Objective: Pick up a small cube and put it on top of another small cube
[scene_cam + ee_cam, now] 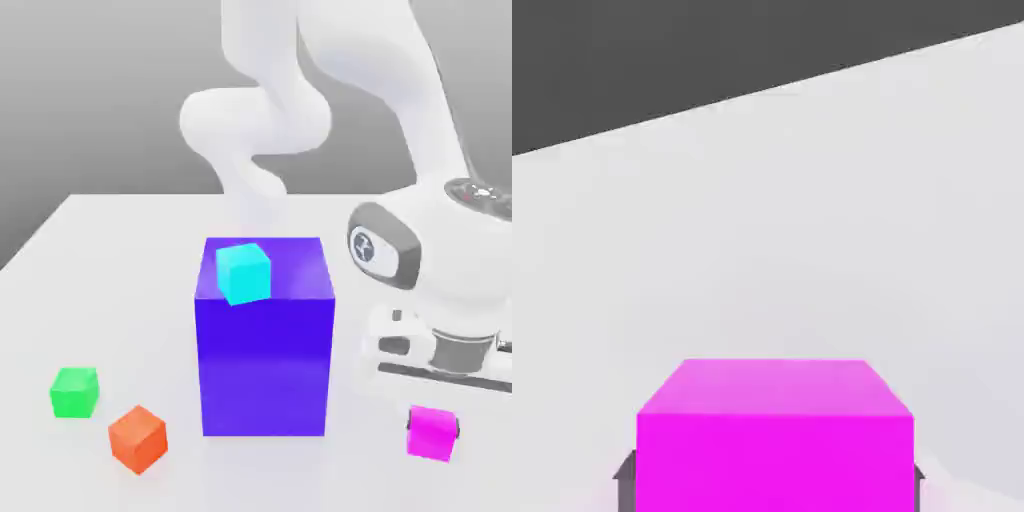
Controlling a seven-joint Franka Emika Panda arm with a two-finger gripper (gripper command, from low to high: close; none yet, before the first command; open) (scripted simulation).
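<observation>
The gripper [434, 432] is down at the table [120, 260], its two dark fingers [458, 430] set narrow against opposite sides of the small magenta-pink cube [432, 432], which sits between them on the white surface. In the hand view the same cube [774, 440] lies right under the camera, with a dark fingertip [625, 478] showing at each of its lower corners, pressed to its side faces. The cube's faces are plain; no lettering or label can be read on it. The only marking near the gripper is a small round emblem on the grey cap of the wrist [365, 245] above it, too small to read.

Outward from the gripper, towards the exterior view's left, the big blue-purple block [265, 360] stands upright on the table, near the held cube but apart from it. A cyan cube [243, 272] rests on the block's top face, higher than the gripper. Beyond the block, well apart from the gripper, an orange cube [138, 438] sits on the table, and a green cube [75, 392] lies just beside it, farther still. None of these carries any writing.
</observation>
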